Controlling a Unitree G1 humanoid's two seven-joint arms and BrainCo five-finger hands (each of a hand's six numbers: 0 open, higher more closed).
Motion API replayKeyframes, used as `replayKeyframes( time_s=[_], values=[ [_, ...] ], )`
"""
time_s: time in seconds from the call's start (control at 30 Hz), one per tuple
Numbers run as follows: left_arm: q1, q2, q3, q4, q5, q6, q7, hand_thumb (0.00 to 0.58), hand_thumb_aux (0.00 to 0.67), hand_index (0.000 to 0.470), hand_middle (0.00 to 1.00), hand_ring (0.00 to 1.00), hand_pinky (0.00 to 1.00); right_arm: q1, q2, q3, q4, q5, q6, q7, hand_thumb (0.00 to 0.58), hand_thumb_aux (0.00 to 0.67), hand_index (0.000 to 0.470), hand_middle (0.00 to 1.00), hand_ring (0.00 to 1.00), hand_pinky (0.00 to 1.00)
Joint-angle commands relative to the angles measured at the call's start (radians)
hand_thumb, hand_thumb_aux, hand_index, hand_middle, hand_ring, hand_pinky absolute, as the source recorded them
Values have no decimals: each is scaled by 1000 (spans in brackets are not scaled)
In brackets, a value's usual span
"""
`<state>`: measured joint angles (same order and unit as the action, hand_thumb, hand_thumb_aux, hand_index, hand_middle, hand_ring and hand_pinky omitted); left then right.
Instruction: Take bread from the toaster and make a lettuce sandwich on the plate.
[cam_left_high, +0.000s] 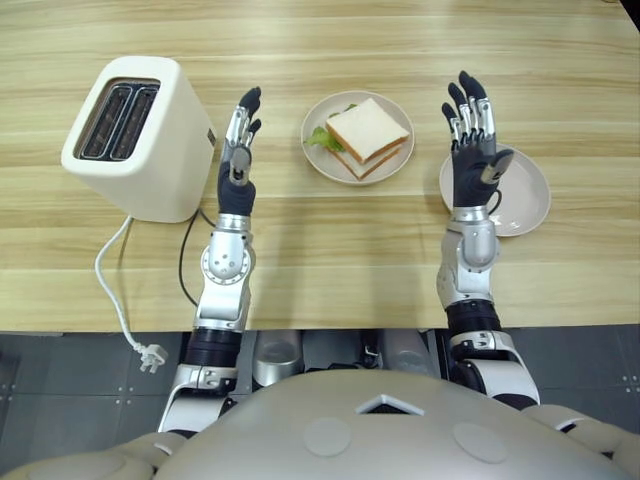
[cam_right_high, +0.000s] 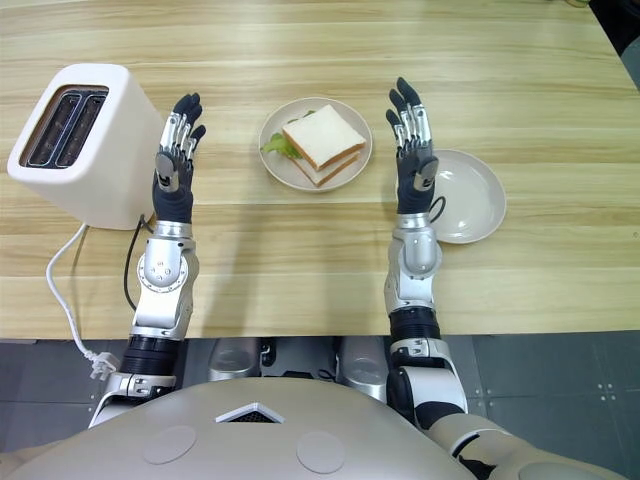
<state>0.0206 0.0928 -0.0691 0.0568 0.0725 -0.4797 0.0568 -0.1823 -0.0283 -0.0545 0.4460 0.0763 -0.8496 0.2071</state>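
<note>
We find the sandwich (cam_left_high: 366, 133) stacked on the plate (cam_left_high: 327, 165) and the toaster (cam_left_high: 150, 150) empty: the task looks done. Left hand (cam_left_high: 238, 160) and right hand (cam_left_high: 470, 150) are outstretched, holding nothing.

bright, even light, soft shadows, edges perhaps slightly bowed.

Kitchen-like test setup, wooden table (cam_left_high: 400, 40), toaster (cam_left_high: 135, 135), plate (cam_left_high: 324, 160), grey tiled floor (cam_left_high: 60, 390)
</note>
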Motion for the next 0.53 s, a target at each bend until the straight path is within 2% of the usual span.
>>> replayKeyframes(
  time_s=[0.03,0.3,0.53],
  values=[
    [4,0,16,23,49,-15,23,0,0,0,0,0,0,6,3,6,-17,2,16,-7,0,0,0,0,0,0],
    [15,2,2,21,99,-55,24,0,0,0,0,0,0,2,1,-21,-32,66,79,-20,0,0,0,0,0,0],
    [21,-7,28,6,87,-64,46,0,0,0,0,0,0,3,5,-9,-39,62,78,-10,0,0,0,0,0,0]
  ],
)
